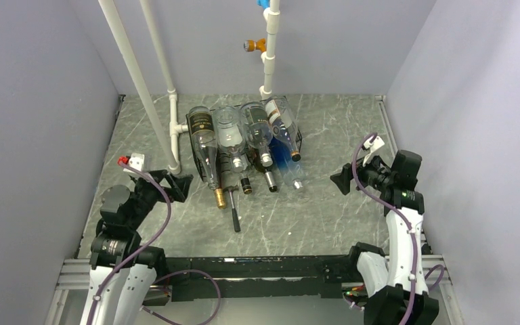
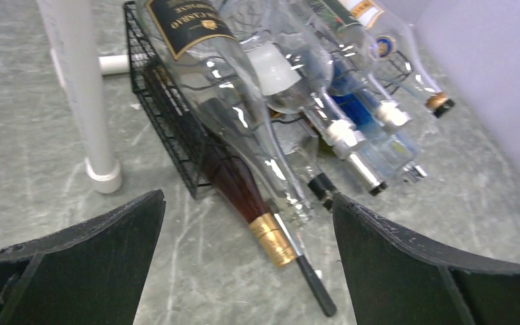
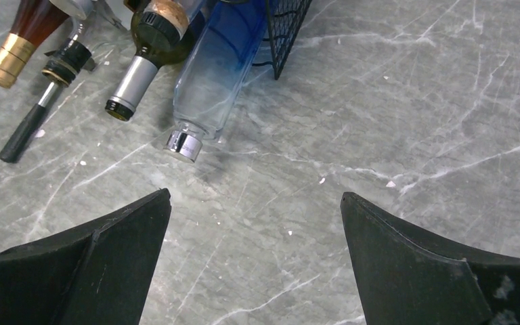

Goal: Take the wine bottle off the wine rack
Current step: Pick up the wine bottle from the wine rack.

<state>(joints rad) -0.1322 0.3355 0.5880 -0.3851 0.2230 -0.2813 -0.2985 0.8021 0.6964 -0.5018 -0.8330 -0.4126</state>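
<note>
Opening of the task: approach already under way. The wine rack (image 1: 298, 139) stood at the middle of the table's (image 1: 325, 217) far edge, just beside two white pipes (image 1: 173, 128). Several bottles lay in it on their sides, necks pointing toward the near edge. A clear bottle with a black label (image 1: 203, 132) lay uppermost on the left, above a dark bottle with a gold-foiled neck (image 1: 218, 193); a blue bottle (image 1: 288, 162) lay on the right. The left gripper (image 1: 183, 185), toward the left edge, and the right gripper (image 1: 340, 181), by the right edge, both had their fingers spread wide and held nothing; only the right one was well apart from the rack. Which bottle was meant cannot be told. The next move would probably call for one gripper to straddle a neck, close on it, and draw the bottle out lengthwise without dragging its neighbours.
</note>
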